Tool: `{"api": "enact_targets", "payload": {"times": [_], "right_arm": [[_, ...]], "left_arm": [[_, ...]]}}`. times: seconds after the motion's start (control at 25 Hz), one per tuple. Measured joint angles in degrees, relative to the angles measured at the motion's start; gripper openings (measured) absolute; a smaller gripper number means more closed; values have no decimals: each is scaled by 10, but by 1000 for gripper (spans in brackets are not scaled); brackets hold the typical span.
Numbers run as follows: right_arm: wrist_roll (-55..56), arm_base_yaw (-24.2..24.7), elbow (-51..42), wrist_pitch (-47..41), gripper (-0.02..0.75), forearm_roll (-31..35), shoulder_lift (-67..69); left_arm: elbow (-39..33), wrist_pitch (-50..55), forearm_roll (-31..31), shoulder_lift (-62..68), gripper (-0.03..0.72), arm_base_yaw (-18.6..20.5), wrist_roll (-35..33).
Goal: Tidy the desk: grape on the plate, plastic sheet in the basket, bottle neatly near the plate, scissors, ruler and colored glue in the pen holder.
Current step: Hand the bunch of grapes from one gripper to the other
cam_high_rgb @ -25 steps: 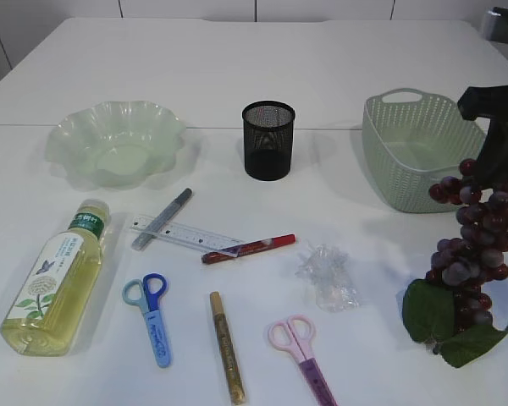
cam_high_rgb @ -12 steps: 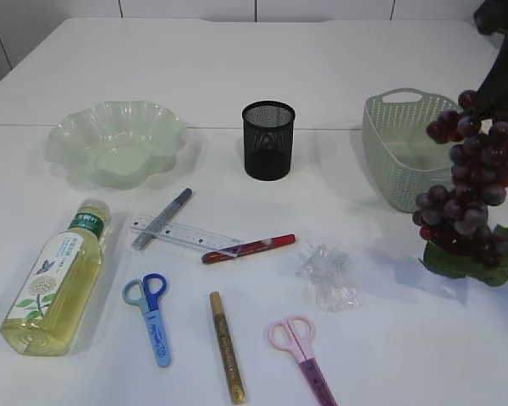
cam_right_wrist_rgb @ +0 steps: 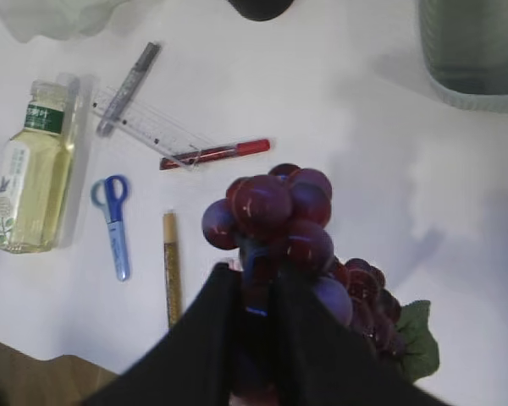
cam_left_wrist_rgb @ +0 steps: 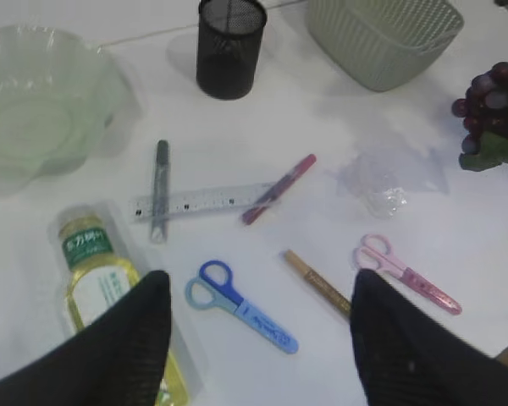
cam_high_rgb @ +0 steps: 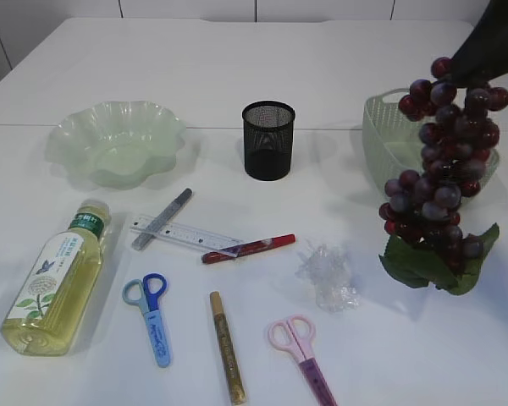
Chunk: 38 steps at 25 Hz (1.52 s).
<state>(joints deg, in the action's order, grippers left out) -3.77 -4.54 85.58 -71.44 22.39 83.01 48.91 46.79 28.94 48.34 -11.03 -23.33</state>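
- The right claw [cam_right_wrist_rgb: 256, 317], its fingers closed on the stem end of the grape [cam_high_rgb: 440, 178], holds the bunch clear of the table [cam_high_rgb: 237, 59] at the right of the exterior frame, in front of the basket [cam_high_rgb: 385, 139].
- The bunch hangs with its long axis near vertical, tilted slightly; the stem end points up to the upper right and the leaves hang at the bottom, above their shadow on the table.
- The step in hand looks to be the first: carrying the grape to the plate [cam_high_rgb: 118, 142], which sits empty at the upper left, well apart from the bunch.
- The next move would call for a long sweep leftward, high enough for the leaves to clear the pen holder [cam_high_rgb: 268, 139] at top centre, then a lowering over the plate's hollow before release.
- The left claw [cam_left_wrist_rgb: 258, 338] hovers with fingers wide apart and nothing between them, above the lower part of the table.
- Nothing else appears sorted: the bottle [cam_high_rgb: 57, 279] lies on its side at lower left, the ruler [cam_high_rgb: 182, 234] at centre, the plastic sheet [cam_high_rgb: 328, 275] crumpled right of centre, and blue scissors [cam_high_rgb: 151, 315] and pink scissors [cam_high_rgb: 300, 345] lie along the bottom.
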Motion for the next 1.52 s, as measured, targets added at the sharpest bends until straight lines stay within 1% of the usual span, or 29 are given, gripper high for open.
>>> {"api": "enact_targets", "payload": {"times": [0.08,0.2,0.32,0.44,0.64,0.8,0.92,1.04,1.16,1.28,1.4,1.52], "right_arm": [[-7,-9,0,-1,117,14,-4],[-20,-29,0,-1,117,36,-6],[-38,-47,0,-1,116,57,-6],[-59,-58,0,3,116,83,-6],[-89,-61,0,17,116,135,-6],[-124,-62,0,24,116,189,-6],[-147,-63,0,37,115,227,-6],[-160,-63,0,48,115,247,-6],[-165,-63,0,57,115,255,-6],[-173,-63,0,61,115,267,-6],[-180,-64,0,61,115,276,-6],[-185,-65,0,61,115,280,-6]], "left_arm": [[0,-18,40,19,489,0,-63],[-1,-30,114,55,489,0,-175],[-6,-38,215,92,489,0,-293],[-8,-42,300,129,489,0,-388],[-8,-46,406,190,489,0,-500],[-8,-23,500,242,489,0,-593],[-8,-11,569,279,491,-21,-663],[-8,-9,631,308,509,-65,-738],[-8,-10,699,333,524,-120,-815],[-3,-28,718,358,531,-158,-852],[8,-46,723,389,543,-182,-861],[19,-59,726,414,567,-197,-863]]}}
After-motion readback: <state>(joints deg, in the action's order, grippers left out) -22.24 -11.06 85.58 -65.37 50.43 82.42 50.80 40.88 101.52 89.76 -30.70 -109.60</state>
